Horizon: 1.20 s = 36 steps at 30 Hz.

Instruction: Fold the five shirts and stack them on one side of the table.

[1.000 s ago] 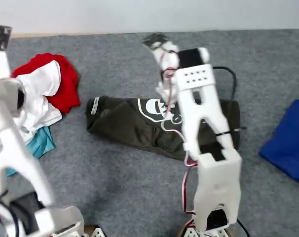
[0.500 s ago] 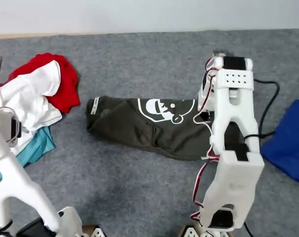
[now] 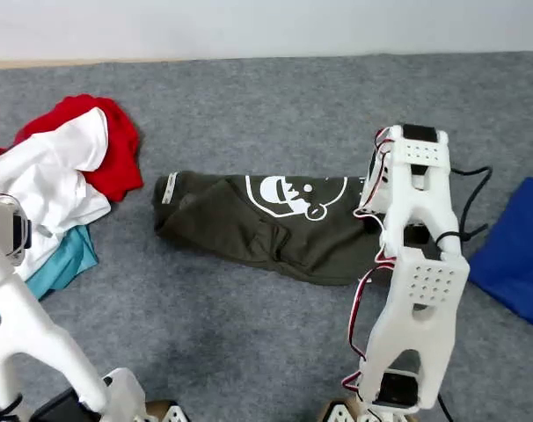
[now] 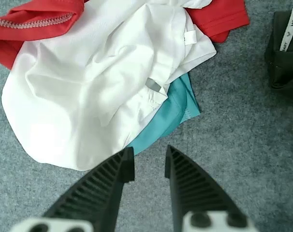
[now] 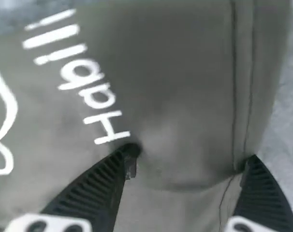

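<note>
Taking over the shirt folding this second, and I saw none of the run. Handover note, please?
Left hand: open, empty, over the table beside the heap.
Right hand: open, down on the dark green shirt, a ridge of cloth between its fingers.
Heap on the left arm's side: white shirt, red shirt, teal shirt, all crumpled.
Blue shirt: flat on the right arm's side, partly out of frame.
Done: green one roughly folded, nothing stacked.
Left: fold the heap, stack all five.
</note>
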Motion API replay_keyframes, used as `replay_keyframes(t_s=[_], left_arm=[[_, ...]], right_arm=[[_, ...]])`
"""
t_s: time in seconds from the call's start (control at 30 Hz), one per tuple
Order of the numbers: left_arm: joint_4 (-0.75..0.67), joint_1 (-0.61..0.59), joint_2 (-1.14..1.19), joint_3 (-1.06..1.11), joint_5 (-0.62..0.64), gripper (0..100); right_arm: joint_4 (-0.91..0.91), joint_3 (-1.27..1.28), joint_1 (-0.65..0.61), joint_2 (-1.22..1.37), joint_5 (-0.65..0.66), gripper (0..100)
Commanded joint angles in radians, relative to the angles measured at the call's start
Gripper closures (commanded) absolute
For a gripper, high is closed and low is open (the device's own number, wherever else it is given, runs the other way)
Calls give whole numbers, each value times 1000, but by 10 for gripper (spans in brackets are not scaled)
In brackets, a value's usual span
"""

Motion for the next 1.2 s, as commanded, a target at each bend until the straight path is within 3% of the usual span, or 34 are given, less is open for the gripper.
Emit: replay_keyframes(t_s=[0.0, 0.13, 0.23, 0.3, 0.37, 0.57, 0.9, 1.17], left_arm=[[18, -5, -29, -2, -11, 885], [18, -5, -32, -4, -11, 885], [18, -5, -32, -5, -11, 885], [18, -5, -32, -5, -11, 885], [18, -5, -32, -5, -11, 885], [18, -5, -34, -7, -11, 885], [18, 0, -34, -8, -11, 885], [18, 2, -34, -8, -9, 885]], right_arm=[[-30, -11, 5, 22, -6, 653], [-28, -11, -7, 67, -5, 719], [-19, -11, -5, 67, -2, 894], [-13, -12, -5, 61, 72, 998], [18, -11, -7, 54, 155, 969], [56, -11, 71, -28, 193, 989], [48, -11, 286, -188, 506, 989], [88, -11, 278, -225, 586, 989]])
